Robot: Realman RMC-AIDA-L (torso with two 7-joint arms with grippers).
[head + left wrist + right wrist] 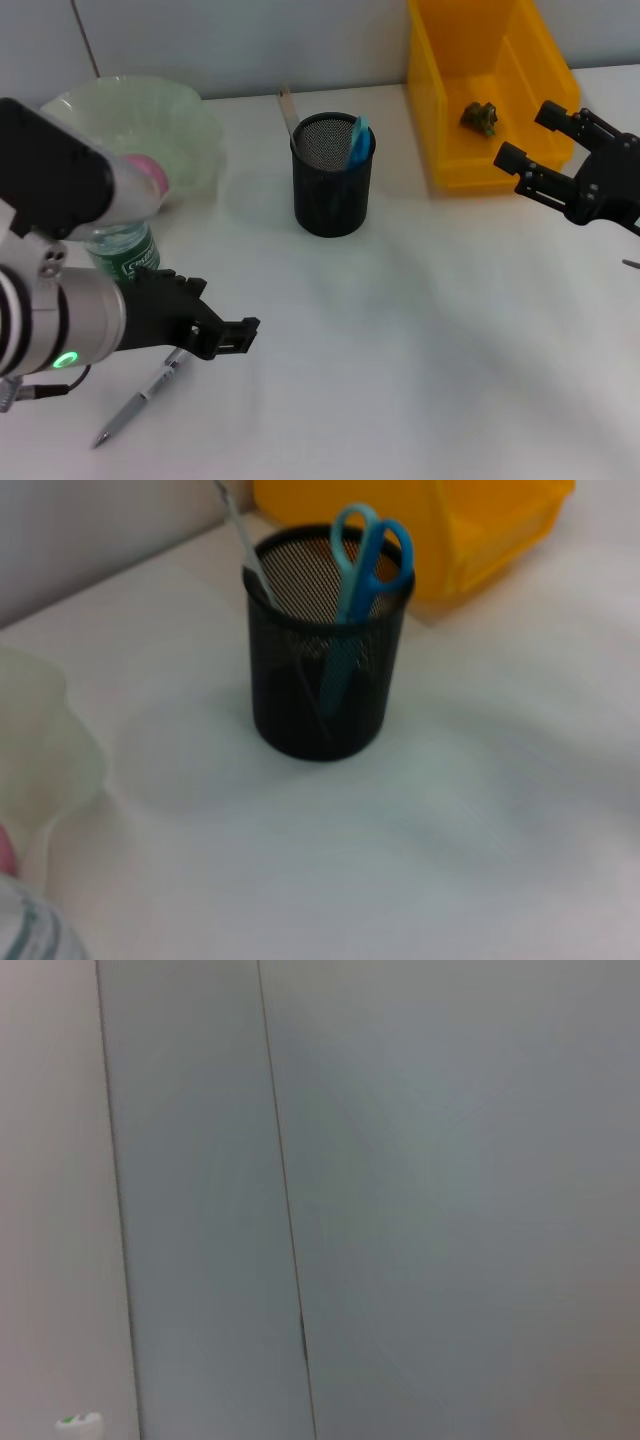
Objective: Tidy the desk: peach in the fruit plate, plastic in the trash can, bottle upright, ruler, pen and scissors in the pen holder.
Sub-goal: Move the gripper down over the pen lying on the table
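Head view shows me the black mesh pen holder (332, 175) on the counter (420, 330), with the blue scissors (357, 141) and the ruler (288, 110) standing in it. My left tool (225, 335) hovers near the holder's front-left, fingers wide apart, empty, just over the pen (140, 400). My right tool (535, 145) is spread apart, right of the holder, beside the yellow bin (450, 100).
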